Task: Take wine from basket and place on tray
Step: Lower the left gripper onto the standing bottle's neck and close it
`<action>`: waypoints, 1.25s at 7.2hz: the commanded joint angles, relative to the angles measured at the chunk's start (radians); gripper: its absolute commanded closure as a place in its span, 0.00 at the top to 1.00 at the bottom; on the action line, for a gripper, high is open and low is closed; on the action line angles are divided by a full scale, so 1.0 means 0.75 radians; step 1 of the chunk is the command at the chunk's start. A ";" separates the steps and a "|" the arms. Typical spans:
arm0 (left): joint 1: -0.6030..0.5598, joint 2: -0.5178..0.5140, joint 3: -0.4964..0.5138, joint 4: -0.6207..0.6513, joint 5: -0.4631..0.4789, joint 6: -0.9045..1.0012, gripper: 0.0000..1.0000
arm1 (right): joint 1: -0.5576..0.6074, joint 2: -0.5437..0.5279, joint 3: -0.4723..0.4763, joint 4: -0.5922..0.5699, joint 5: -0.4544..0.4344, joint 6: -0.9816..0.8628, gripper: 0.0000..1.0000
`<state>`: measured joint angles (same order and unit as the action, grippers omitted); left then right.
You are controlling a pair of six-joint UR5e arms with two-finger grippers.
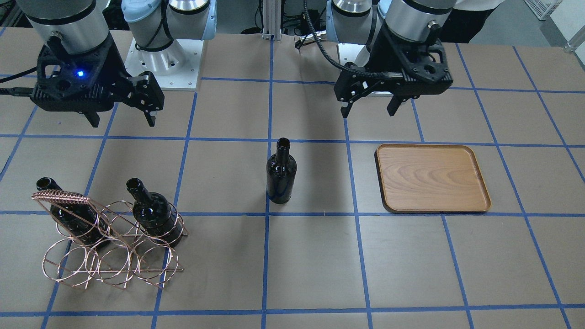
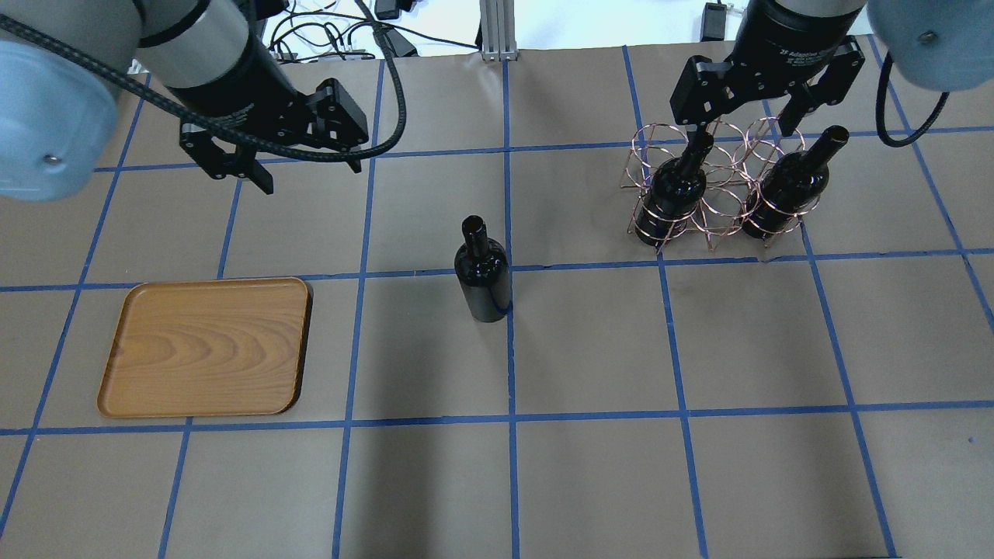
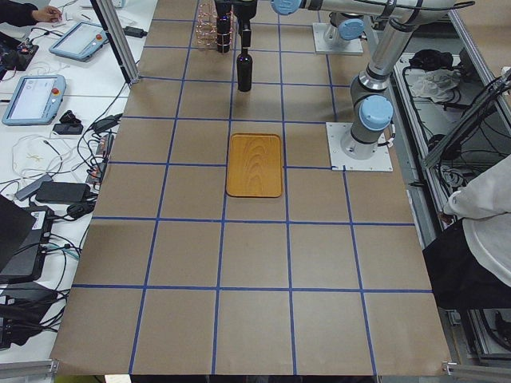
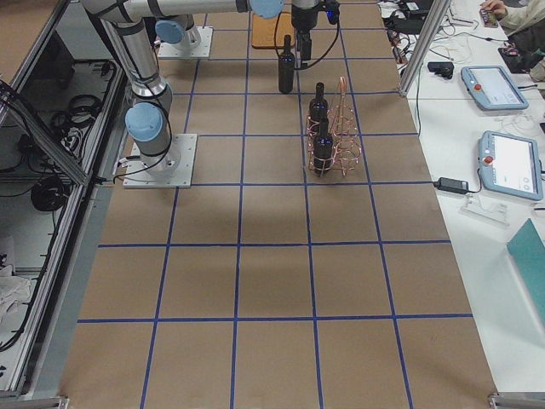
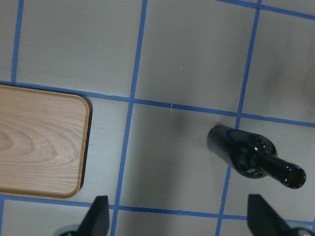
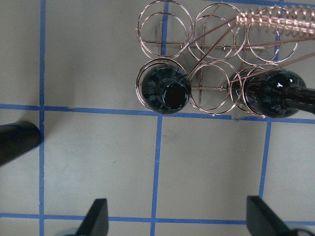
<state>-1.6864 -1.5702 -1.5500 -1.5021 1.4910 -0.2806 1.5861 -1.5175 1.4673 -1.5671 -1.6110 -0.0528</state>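
One dark wine bottle [image 1: 281, 176] stands upright by itself at mid-table, also in the overhead view [image 2: 483, 276] and the left wrist view [image 5: 246, 157]. Two more bottles [image 2: 674, 194] [image 2: 784, 194] stand in rings of the copper wire basket [image 2: 718, 182] [image 1: 109, 242]. The wooden tray [image 2: 206, 345] [image 1: 432, 178] lies empty. My left gripper [image 2: 309, 172] hangs open and empty above the table, between the tray and the lone bottle. My right gripper [image 2: 744, 133] is open and empty above the basket; its wrist view looks down on a bottle mouth [image 6: 165, 93].
Blue tape lines grid the brown table. The arm bases [image 1: 164, 59] stand at the robot's edge. Tablets and cables [image 3: 32, 96] lie off the table's far side. A person [image 3: 479, 231] sits beside the tablets.
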 commanded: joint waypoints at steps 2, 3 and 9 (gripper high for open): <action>-0.212 -0.143 0.003 0.123 0.000 -0.180 1.00 | 0.000 0.000 0.009 -0.009 -0.006 -0.005 1.00; -0.218 -0.203 0.003 0.188 -0.002 -0.200 1.00 | -0.002 0.001 0.009 -0.009 -0.006 -0.005 1.00; -0.341 -0.340 -0.001 0.120 0.018 -0.176 0.36 | -0.002 0.000 0.013 -0.009 -0.002 -0.005 1.00</action>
<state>-1.9367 -1.8267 -1.5491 -1.3593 1.5004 -0.4249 1.5846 -1.5184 1.4766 -1.5739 -1.6134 -0.0567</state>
